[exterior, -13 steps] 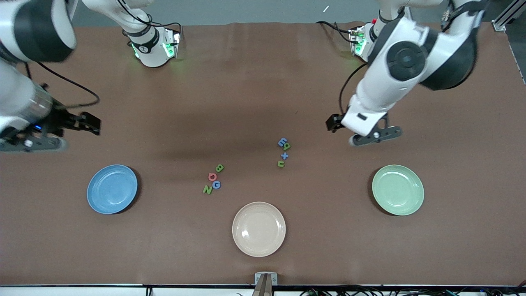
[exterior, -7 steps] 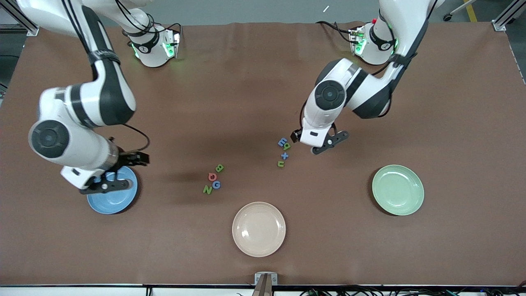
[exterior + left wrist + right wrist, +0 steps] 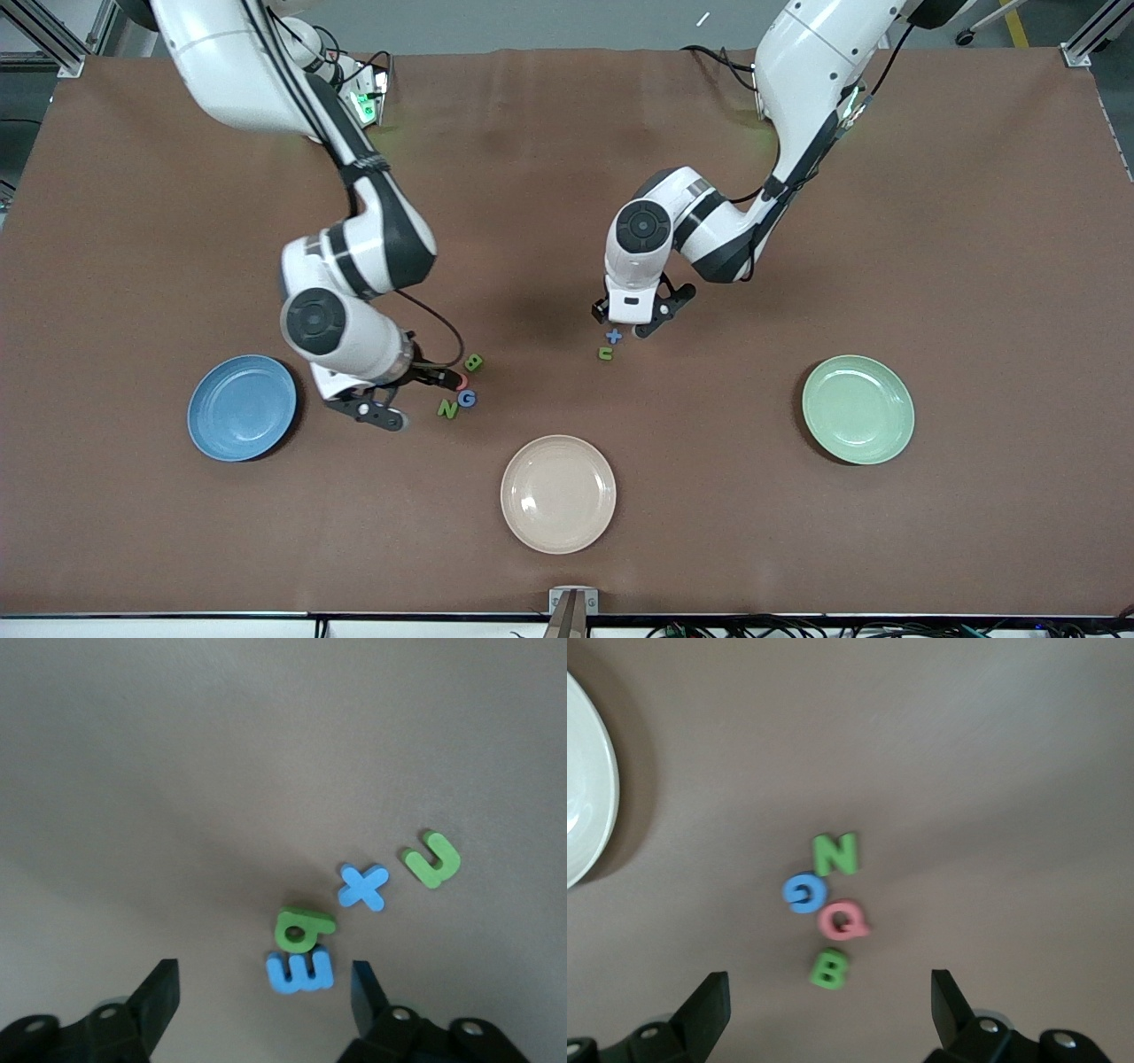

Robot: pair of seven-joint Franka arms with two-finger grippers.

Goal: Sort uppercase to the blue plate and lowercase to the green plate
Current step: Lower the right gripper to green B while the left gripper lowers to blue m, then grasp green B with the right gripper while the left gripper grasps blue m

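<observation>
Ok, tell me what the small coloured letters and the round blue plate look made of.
Small coloured letters such as the blue m and green N: probably foam, being thick, matte and soft-edged. Round blue plate: glossy, with faint highlights; possibly glazed ceramic or hard plastic.

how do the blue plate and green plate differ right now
The blue plate is sky blue and lies toward the right arm's end of the table; the green plate is pale mint and lies toward the left arm's end. Both are round, rimmed, about equal in size, and hold no letters yet.
</observation>
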